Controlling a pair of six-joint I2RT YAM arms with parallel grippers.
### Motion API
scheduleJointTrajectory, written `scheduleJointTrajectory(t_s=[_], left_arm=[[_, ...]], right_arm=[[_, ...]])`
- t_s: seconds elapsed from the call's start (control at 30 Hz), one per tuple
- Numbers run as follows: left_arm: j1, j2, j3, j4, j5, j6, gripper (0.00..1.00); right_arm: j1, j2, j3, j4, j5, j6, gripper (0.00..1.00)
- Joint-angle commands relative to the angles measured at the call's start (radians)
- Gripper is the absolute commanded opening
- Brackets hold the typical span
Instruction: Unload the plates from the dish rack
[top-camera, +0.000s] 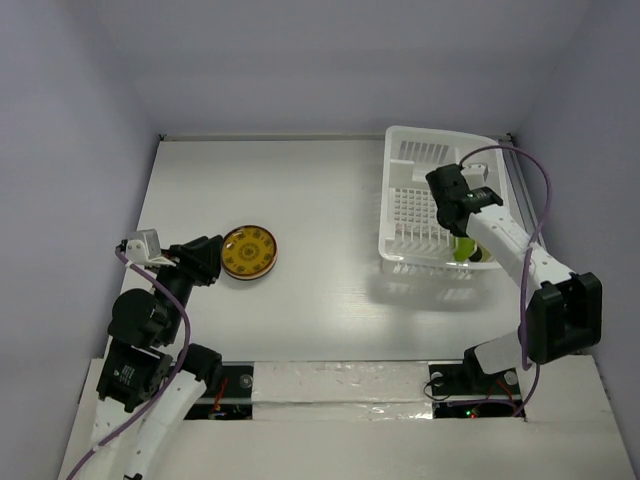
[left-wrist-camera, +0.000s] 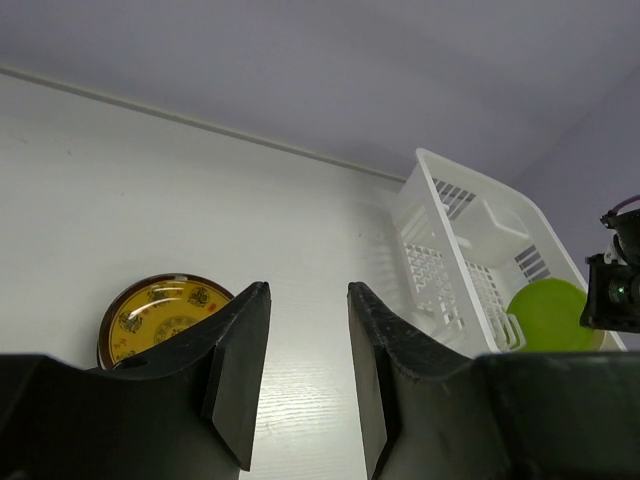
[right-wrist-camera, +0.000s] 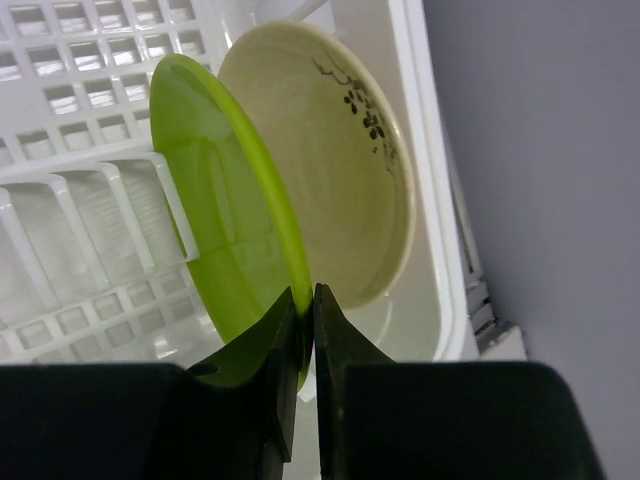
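Top external view is showing the right arm reaching forward over the dish rack (top-camera: 392, 190), which is sitting by the tabletop's (top-camera: 310, 190) far right edge. The right gripper (right-wrist-camera: 305, 300) is pinching the rim of an upright green plate (right-wrist-camera: 215, 200), just beside a cream floral plate (right-wrist-camera: 330, 160). The left arm is folding low, its left gripper (left-wrist-camera: 308, 295) half parted, holding nothing, near a flat yellow plate (top-camera: 249, 252).

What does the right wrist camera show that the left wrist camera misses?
Only right wrist: a cream plate with a dark floral mark standing behind the green plate, and the right gripper pinching the green rim. Only left wrist: the yellow plate flat on the table, with the left gripper open and empty. Both: the green plate upright in the white dish rack.
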Motion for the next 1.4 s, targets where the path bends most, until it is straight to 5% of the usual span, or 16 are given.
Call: scheduleJointTrajectory(t_s=[0.0,0.33,0.47,0.57,0.6,0.7,0.93,1.37], left_arm=[[-0.006,0.002,-0.002,0.034,-0.009,-0.004,0.34],[-0.006,0.014,-0.002,0.034,-0.007,-0.005,0.34],[0.015,0.028,-0.002,0.040,0.006,-0.010,0.34],[0.024,0.028,-0.002,0.040,0.006,-0.010,0.34],[0.024,0.031,-0.002,0.041,0.006,-0.010,0.34],[0.024,0.032,-0.001,0.032,-0.006,-0.011,0.34],[0.024,0.041,-0.002,0.032,-0.003,-0.010,0.34],[0.024,0.046,-0.001,0.032,-0.003,-0.010,0.34]], right_arm=[[0.054,-0.003,0.083,-0.056,0.172,-0.001,0.01],[0.152,-0.147,0.304,-0.123,0.177,0.045,0.00],[0.290,-0.193,0.348,-0.003,0.001,0.069,0.00],[0.353,-0.174,0.278,0.245,-0.290,0.101,0.00],[0.389,-0.157,0.249,0.331,-0.470,0.117,0.00],[0.492,0.001,0.225,0.584,-0.639,0.204,0.00],[0.601,0.440,0.506,0.744,-0.829,0.295,0.00],[0.611,0.667,0.451,0.943,-0.964,0.488,0.07]])
